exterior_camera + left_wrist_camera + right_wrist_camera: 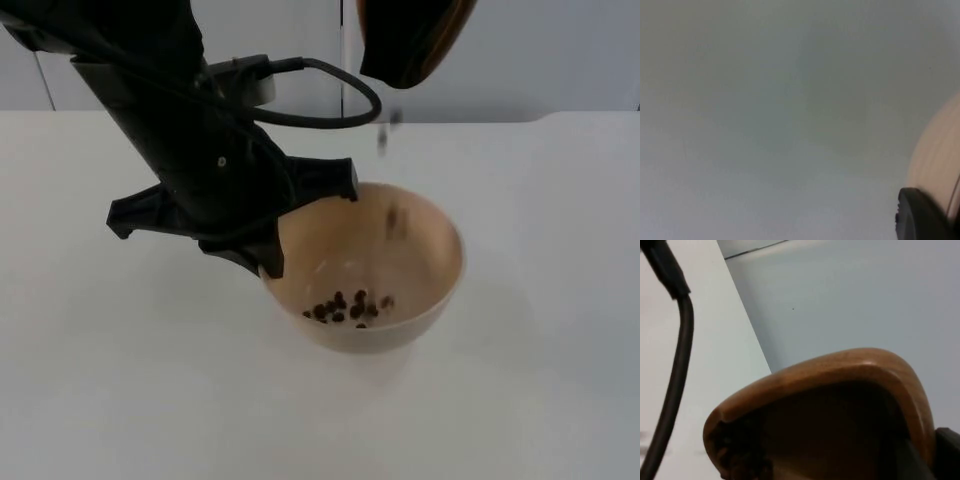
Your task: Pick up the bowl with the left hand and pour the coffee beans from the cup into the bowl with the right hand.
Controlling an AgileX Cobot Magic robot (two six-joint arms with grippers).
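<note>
On the left, the left claw [268, 232] comes down from the far left and clamps the left rim of the bowl [415, 250], its fingers closed on that edge. The bowl is pale and round and sits mid-bench [120, 400]; whether it hangs just above the surface or touches it cannot be told. In the left wrist view, the bowl's pale wall [935, 160] lies right against a black fingertip [920, 215].

A small heap of beans [345, 308] lies in the bottom of the bowl. More beans [383, 135] are falling in a thin stream toward the heap.

To the right and above, the brown wooden cup [410, 40] is tipped mouth-down. The right wrist view looks into the cup [840, 405], with dark beans [740, 450] gathered at its lip. The right claw's grip cannot be made out.

The likely risk: a drift of cup or bowl could send beans bouncing onto the bench. A one-sided rim hold may also let the bowl tilt.
</note>
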